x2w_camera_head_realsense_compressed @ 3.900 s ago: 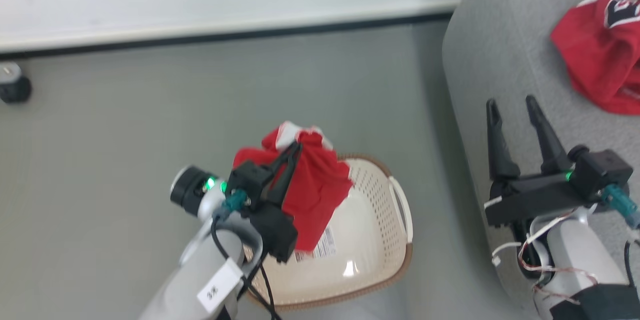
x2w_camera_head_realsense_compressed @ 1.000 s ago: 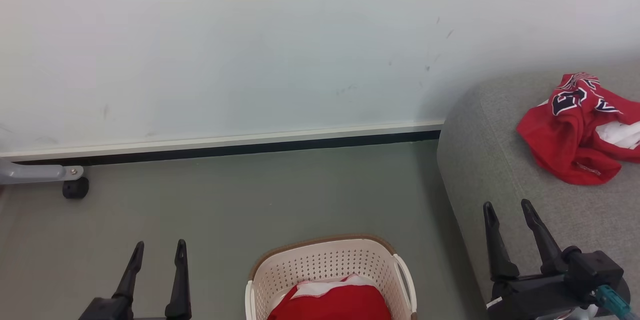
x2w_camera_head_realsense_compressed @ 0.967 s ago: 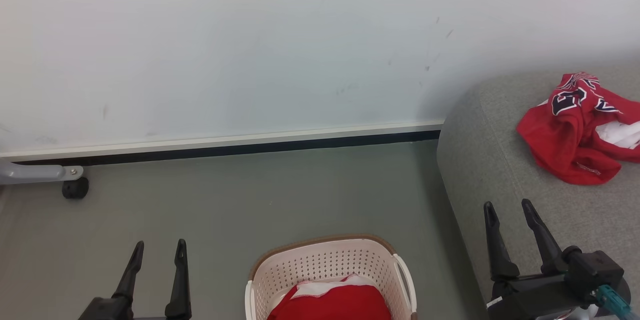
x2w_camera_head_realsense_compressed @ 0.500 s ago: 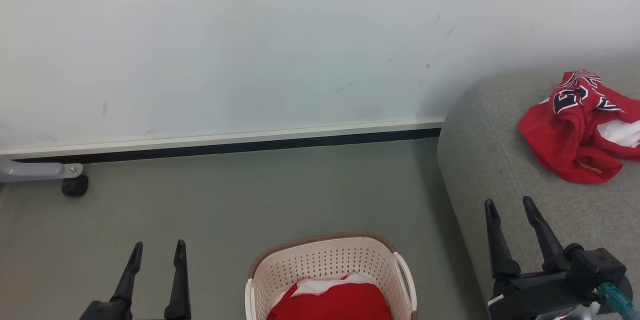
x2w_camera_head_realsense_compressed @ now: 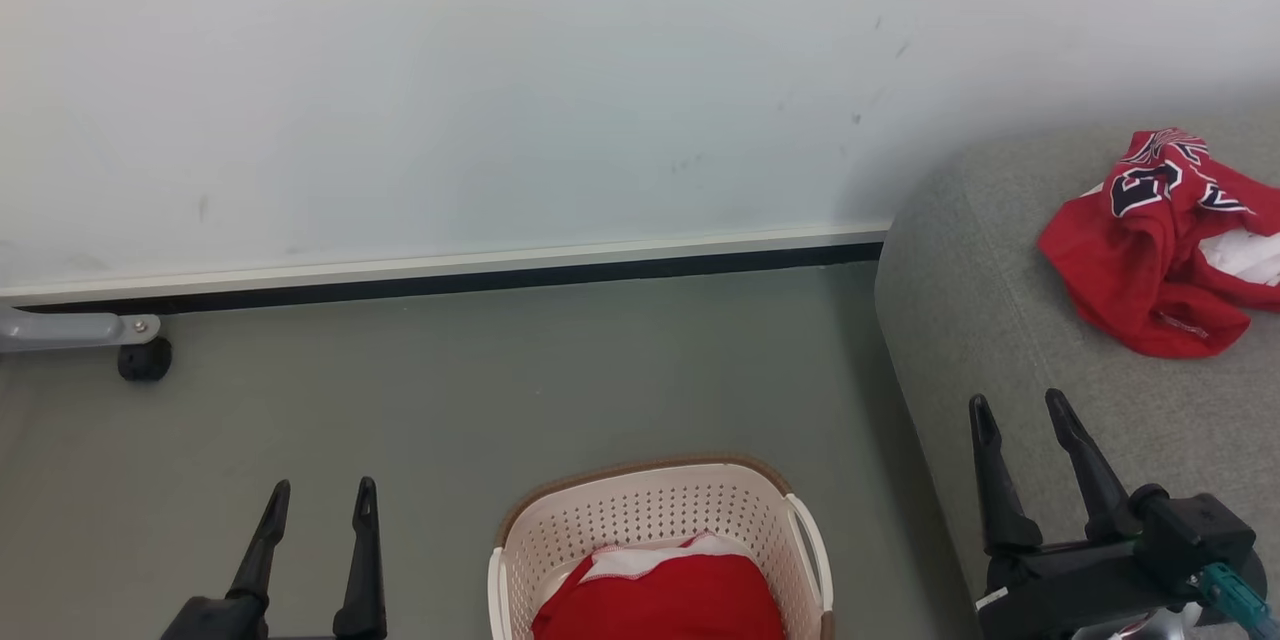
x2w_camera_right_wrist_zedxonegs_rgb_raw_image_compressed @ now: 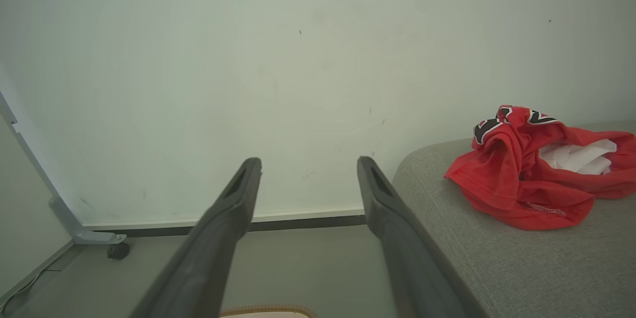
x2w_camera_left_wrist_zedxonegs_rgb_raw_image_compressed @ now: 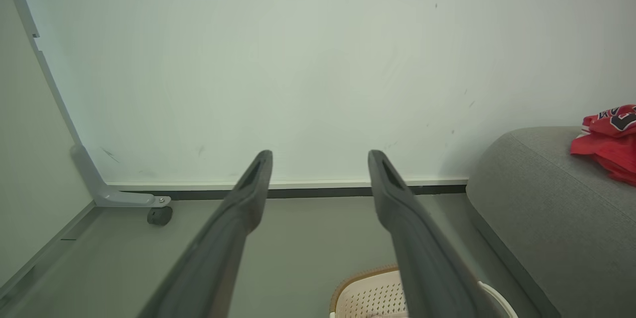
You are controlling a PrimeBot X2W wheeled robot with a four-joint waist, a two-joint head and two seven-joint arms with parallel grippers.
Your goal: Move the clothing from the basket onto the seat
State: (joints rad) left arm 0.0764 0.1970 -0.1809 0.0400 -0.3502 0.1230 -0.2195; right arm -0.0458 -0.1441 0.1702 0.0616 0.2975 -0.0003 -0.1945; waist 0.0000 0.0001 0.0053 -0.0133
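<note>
Left fingers (x2w_camera_head_realsense_compressed: 262,540) and right fingers (x2w_camera_head_realsense_compressed: 993,470) both gape empty; the red garment (x2w_camera_head_realsense_compressed: 660,605) in the basket (x2w_camera_head_realsense_compressed: 640,510) between them could snag the rim when lifted.

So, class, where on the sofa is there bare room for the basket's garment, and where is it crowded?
Bare cushion runs between the rounded left edge of the sofa and the red jersey, and from the jersey toward the right gripper. Crowded: the jersey's corner.

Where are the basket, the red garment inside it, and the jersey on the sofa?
basket (x2w_camera_head_realsense_compressed: 640,510): head view, perforated back wall.
red garment (x2w_camera_head_realsense_compressed: 660,602): head view, middle of its red fabric.
jersey (x2w_camera_head_realsense_compressed: 1120,260): head view, red fabric below the lettering.
</note>
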